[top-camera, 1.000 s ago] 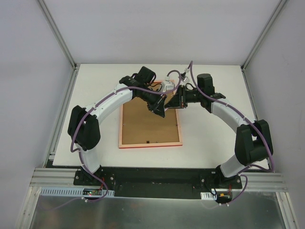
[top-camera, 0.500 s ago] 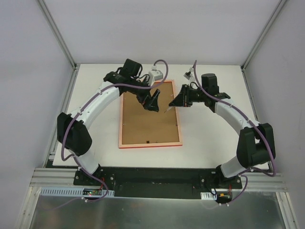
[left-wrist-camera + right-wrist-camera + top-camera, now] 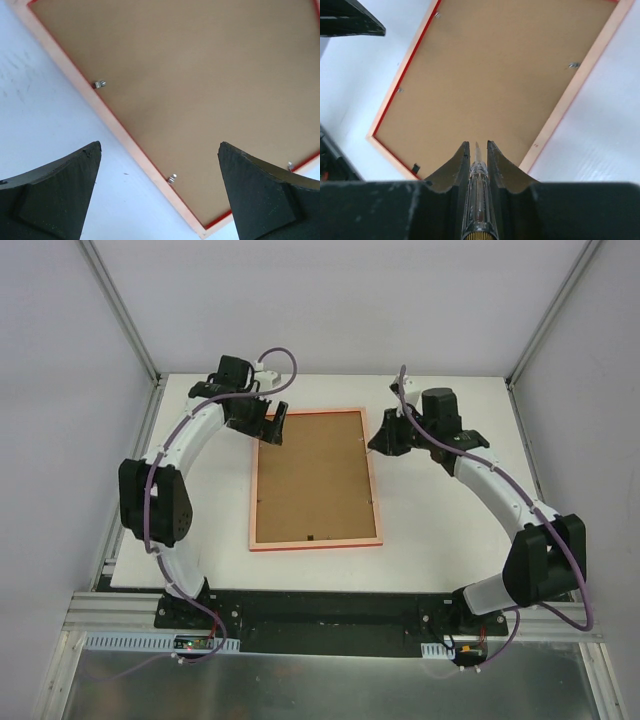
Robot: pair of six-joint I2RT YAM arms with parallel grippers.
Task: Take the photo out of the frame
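The frame [image 3: 256, 510] lies face down on the white table, its pale pink rim around the brown backing board [image 3: 316, 480]. The photo is hidden under that board. My left gripper [image 3: 272, 428] hovers at the frame's far-left corner, wide open and empty. In the left wrist view its fingers [image 3: 50, 195] straddle the rim [image 3: 136, 150] and a small metal clip [image 3: 172, 178]. My right gripper [image 3: 376, 442] sits by the frame's far-right edge, shut on a clear-handled screwdriver [image 3: 478, 200]. The tool's tip points over the board [image 3: 485, 70], above its surface.
More small metal clips [image 3: 101, 84] [image 3: 574, 65] sit along the frame's inner edge. Bare white table [image 3: 440, 530] lies on both sides of the frame. Grey enclosure walls and aluminium posts [image 3: 130, 330] bound the table.
The left arm drew back from over the frame's far middle to its far-left corner and opened its gripper. The right gripper backed off from the board to the frame's right edge.
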